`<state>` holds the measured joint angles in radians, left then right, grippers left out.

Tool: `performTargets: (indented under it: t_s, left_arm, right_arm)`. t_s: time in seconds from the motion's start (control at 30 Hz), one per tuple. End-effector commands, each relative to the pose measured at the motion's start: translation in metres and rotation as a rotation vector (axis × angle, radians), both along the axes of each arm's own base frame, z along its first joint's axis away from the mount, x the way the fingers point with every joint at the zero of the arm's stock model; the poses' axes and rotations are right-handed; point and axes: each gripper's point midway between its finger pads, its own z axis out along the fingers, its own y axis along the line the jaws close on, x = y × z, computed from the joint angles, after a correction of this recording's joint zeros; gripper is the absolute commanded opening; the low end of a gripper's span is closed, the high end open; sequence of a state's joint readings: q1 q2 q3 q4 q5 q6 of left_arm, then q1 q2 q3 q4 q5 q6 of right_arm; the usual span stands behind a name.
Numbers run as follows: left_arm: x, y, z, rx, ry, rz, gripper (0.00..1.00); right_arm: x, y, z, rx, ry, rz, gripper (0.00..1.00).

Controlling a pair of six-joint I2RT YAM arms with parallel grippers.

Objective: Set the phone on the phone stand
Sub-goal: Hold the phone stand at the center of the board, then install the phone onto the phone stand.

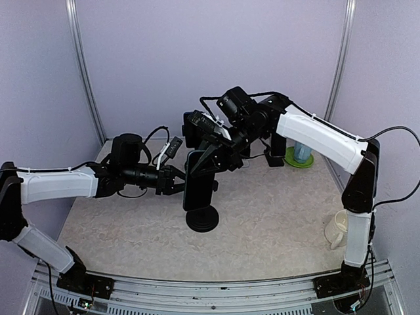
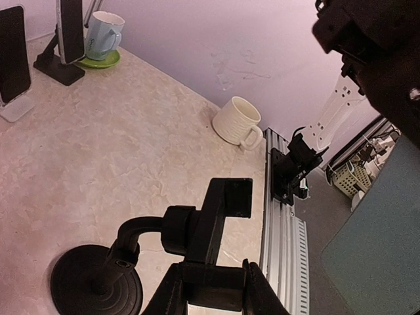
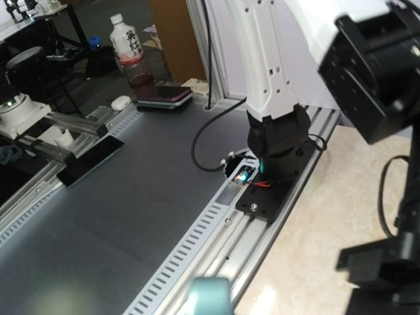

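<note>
Right up close in the left wrist view: the black fingers (image 2: pixel 172 289) of the left gripper (image 2: pixel 213 279), closed tight on the upper part of the phone stand (image 2: pixel 216 216). Gripped by the clamp part, with the stand's round black foot (image 2: pixel 95 289) flat on the table (image 2: pixel 131 144).

Just to the side, the phone (image 2: pixel 377 243): a big blue-green slab up in the air, near the stand but not in the clamp yet. Pinched at its top edge by the right gripper (image 1: pixel 211 155), with jaws nearly shut on the thin edge. Seen from above, hanging upright, just in front of the stand.

Now the cups. A cream mug (image 2: pixel 236 120) near the table's edge, handle turned toward the metal rail (image 2: pixel 279 249), with only cream wall to see inside. A blue mug (image 2: pixel 104 34) on a green saucer (image 2: pixel 98 62) at the far back, inside hidden. Beside it a spare phone (image 2: pixel 70 29) leaning on a black prop (image 2: pixel 56 65), and another dark phone (image 2: pixel 13 56) on a clear holder (image 2: pixel 14 108).

Past the rail, a white basket (image 2: pixel 351 178) with a few small things in it, too blurry to name.

In the right wrist view, a clear bottle (image 3: pixel 128 49) on a grey desk (image 3: pixel 98 216) off the table, with a white cap and some reddish drink low down. A white label on it with dark writing, too small to read.
</note>
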<state>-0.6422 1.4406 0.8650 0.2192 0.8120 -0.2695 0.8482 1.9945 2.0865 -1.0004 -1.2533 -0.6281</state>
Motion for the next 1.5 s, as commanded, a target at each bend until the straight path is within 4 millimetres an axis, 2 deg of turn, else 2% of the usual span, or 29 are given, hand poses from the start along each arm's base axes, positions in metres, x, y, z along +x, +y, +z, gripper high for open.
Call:
performTargets:
  t_s: [0.0, 0.33, 0.67, 0.93, 1.23, 1.47]
  left_arm:
    - [-0.017, -0.008, 0.045, -0.086, -0.107, -0.053, 0.17]
    - [-0.036, -0.012, 0.059, -0.112, -0.130, -0.073, 0.17]
    - [-0.043, -0.007, 0.064, -0.124, -0.138, -0.057, 0.16]
    - [-0.047, -0.005, 0.066, -0.128, -0.146, -0.061, 0.14]
    - [-0.051, -0.004, 0.068, -0.135, -0.150, -0.064, 0.13]
    - [-0.054, -0.003, 0.072, -0.147, -0.161, -0.069, 0.13]
  right_arm:
    - [-0.005, 0.001, 0.013, 0.039, -0.016, 0.027, 0.00]
    - [0.003, 0.006, -0.013, -0.007, -0.041, 0.005, 0.00]
    - [0.004, 0.002, -0.025, -0.022, -0.061, -0.025, 0.00]
    - [0.009, -0.004, -0.027, -0.016, -0.065, -0.056, 0.00]
    - [0.025, -0.013, -0.020, 0.026, -0.079, -0.139, 0.00]
    - [0.043, -0.021, -0.032, -0.006, -0.058, -0.192, 0.00]
